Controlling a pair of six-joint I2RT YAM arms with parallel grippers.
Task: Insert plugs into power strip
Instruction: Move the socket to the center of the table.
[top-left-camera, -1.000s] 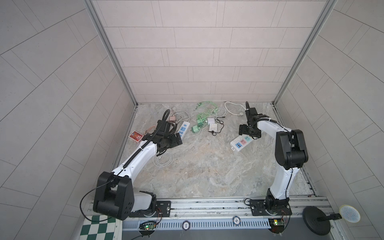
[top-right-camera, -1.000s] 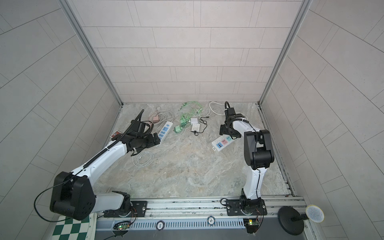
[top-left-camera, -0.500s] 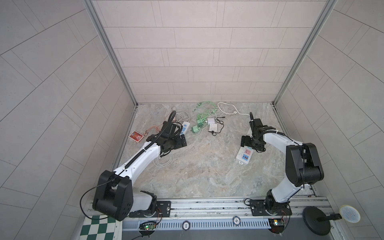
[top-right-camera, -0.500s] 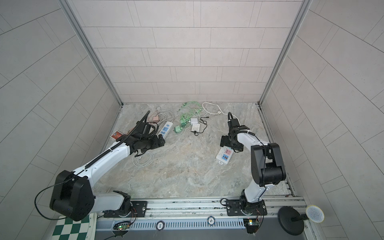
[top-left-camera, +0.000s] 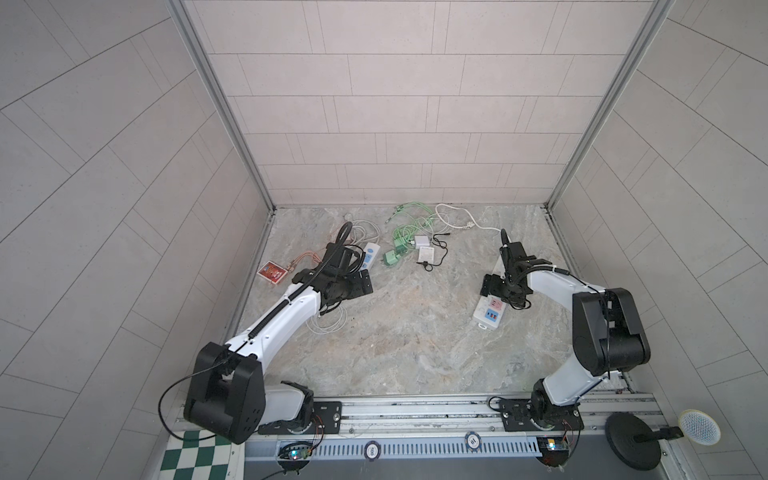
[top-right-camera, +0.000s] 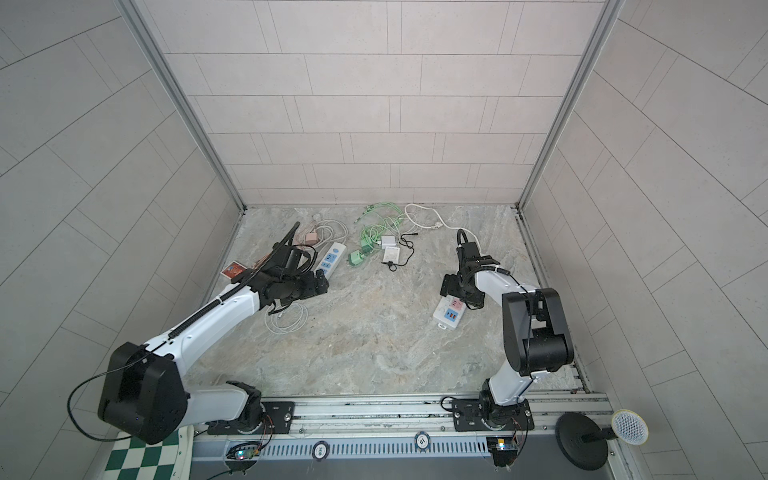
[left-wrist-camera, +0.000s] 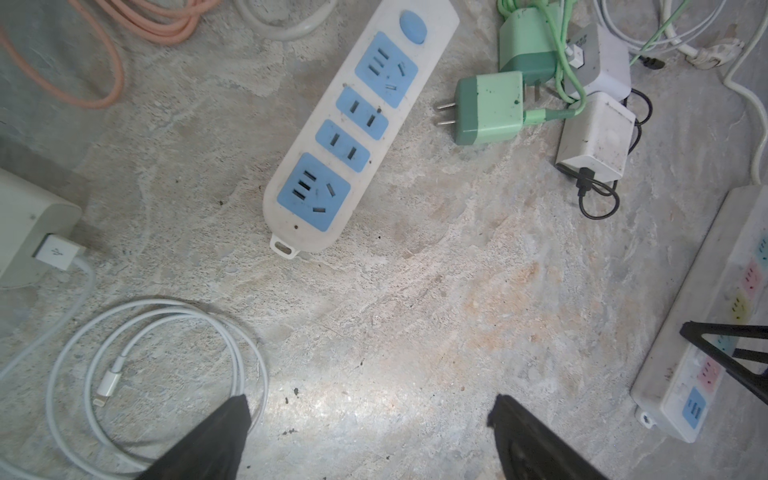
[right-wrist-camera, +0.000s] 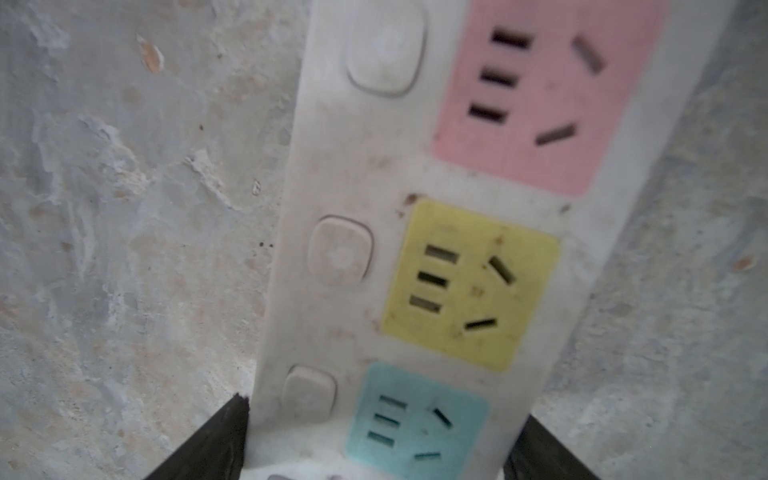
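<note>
1. The mint green plug (left-wrist-camera: 490, 108) lies flat on the floor, its prongs aimed at the blue-socket power strip (left-wrist-camera: 357, 124) just beside it.
2. Counted: two power strips, two green plugs, three white charger plugs (left-wrist-camera: 594, 137), one pink plug (top-right-camera: 311, 237).
3. One white plug is cut off by the left wrist view's edge.
4. The left gripper (left-wrist-camera: 370, 401) is spread and empty. The right gripper (right-wrist-camera: 382, 411) straddles the blurred coloured-socket strip (right-wrist-camera: 457, 249); whether it squeezes, I cannot tell.
</note>
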